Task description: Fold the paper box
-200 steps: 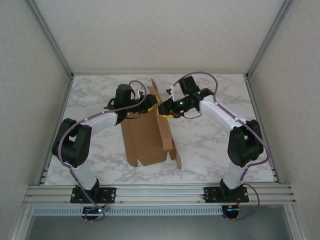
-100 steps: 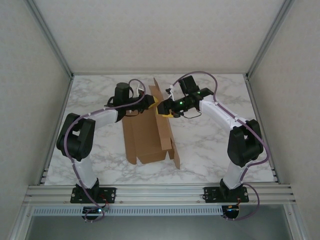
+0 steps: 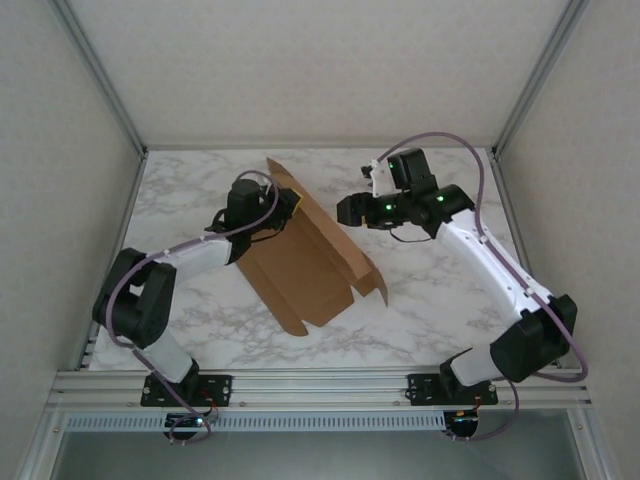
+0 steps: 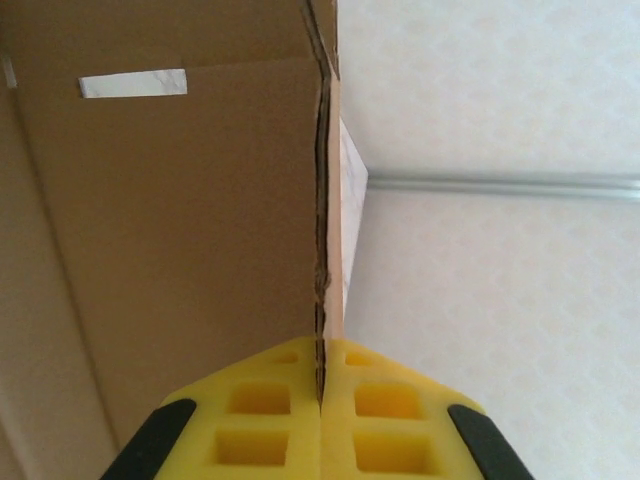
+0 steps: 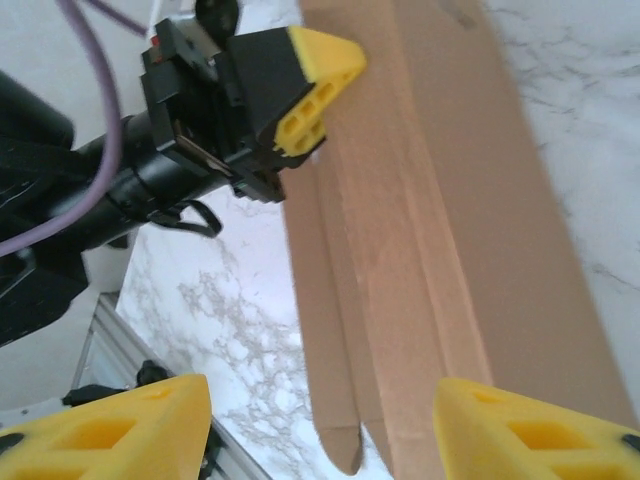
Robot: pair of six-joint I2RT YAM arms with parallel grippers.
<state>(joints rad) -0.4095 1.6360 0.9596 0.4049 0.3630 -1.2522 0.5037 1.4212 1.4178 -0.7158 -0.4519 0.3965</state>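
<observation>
The paper box lies at the middle of the table as a part-folded brown sheet, set diagonally, with its far end toward the back left and its near end toward the front. The long panel along its right side stands up from the base. The left gripper is clamped on the far end; from the left wrist its yellow fingers press together on a thin cardboard edge, and a narrow slot in the panel shows marble behind it. The right gripper hangs just to the right of the box's far end, clear of it, with its jaws apart and nothing between them. In its own camera the right gripper looks down along the creased panels. The table is white marble with grey veins, touched only by the box. Pale textured walls close it in on three sides, with aluminium posts at the corners and a ribbed rail along the near edge.
</observation>
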